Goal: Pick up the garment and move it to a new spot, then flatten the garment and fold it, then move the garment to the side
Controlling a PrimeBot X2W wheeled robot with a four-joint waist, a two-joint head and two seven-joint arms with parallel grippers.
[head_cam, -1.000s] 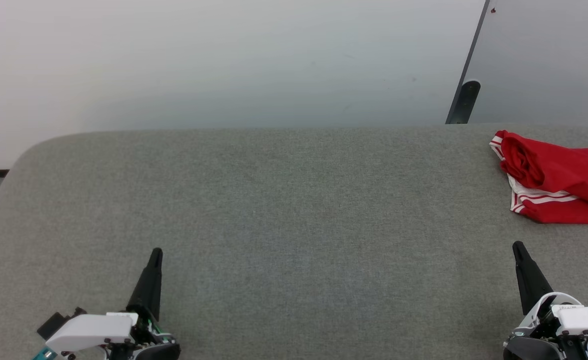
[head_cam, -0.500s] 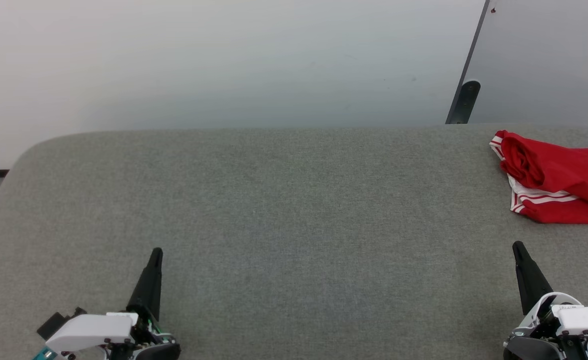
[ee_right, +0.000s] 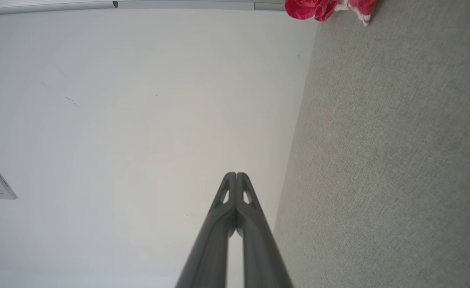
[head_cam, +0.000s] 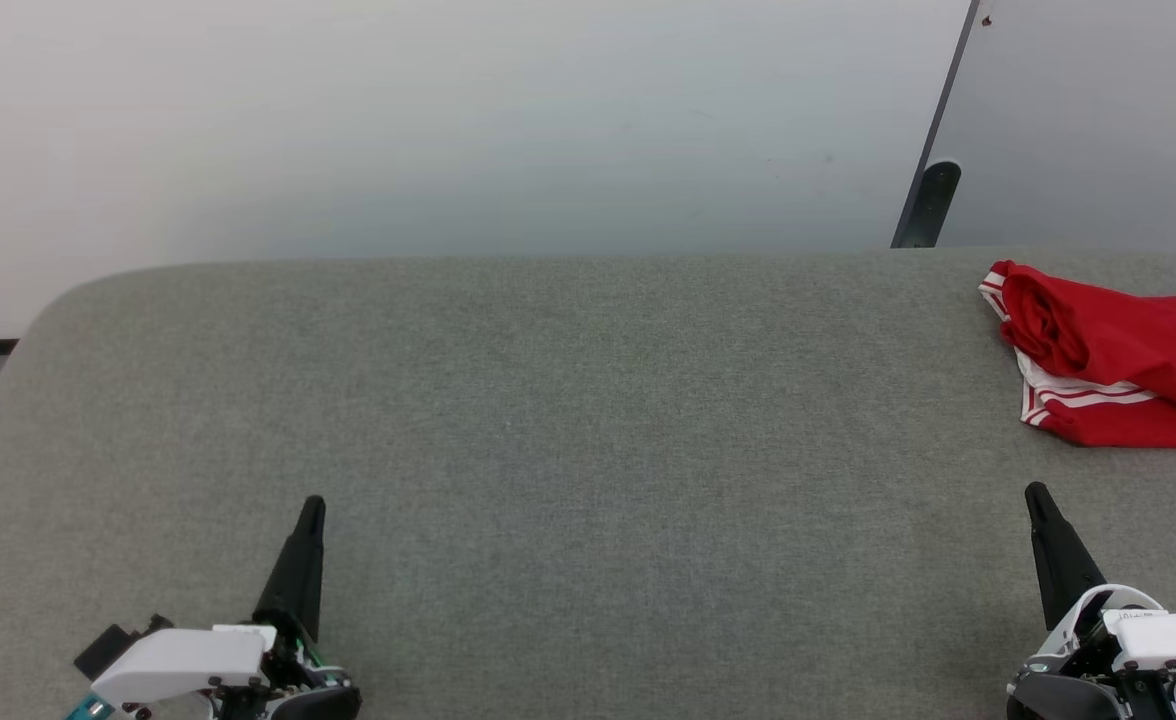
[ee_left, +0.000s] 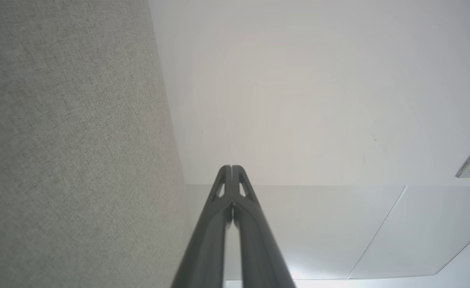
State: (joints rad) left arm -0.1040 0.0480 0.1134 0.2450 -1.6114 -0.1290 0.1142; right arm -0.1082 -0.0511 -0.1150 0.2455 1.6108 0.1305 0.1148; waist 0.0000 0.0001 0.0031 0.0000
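1. While both arms sat low at the near edge of the table (head_cam: 588,420), the left gripper (head_cam: 312,506) showed at lower left in the head view. Its dark fingers were pressed together into one spike pointing away from the robot, with nothing held.
2. Left wrist view agreed: the two fingers (ee_left: 209,244) met at the tips with nothing between them. Grey table fabric ran down that view's left side.
3. Right gripper (head_cam: 1034,492) sat at lower right in the head view, likewise closed to a single point and empty, its tip leaning slightly left.
4. Right wrist view: fingers (ee_right: 259,248) touched at the tips. Table fabric was on that view's right side.
5. Table top was grey woven cloth with a rounded far-left corner.
6. Garment (head_cam: 1113,360) lay bunched on the far right of the table, close to the far edge. It was ahead of the right gripper and well apart from it, and the head view's right border cut it off. Red cloth with red-and-white striped trim was visible. In the right wrist view it appeared as a red-and-white bundle at the top edge.
7. Beyond the table was a pale background. A short dark post (head_cam: 932,200) stood just past the far edge near the garment, with a thin dark line rising from it and a grey panel (head_cam: 1098,120) to its right.
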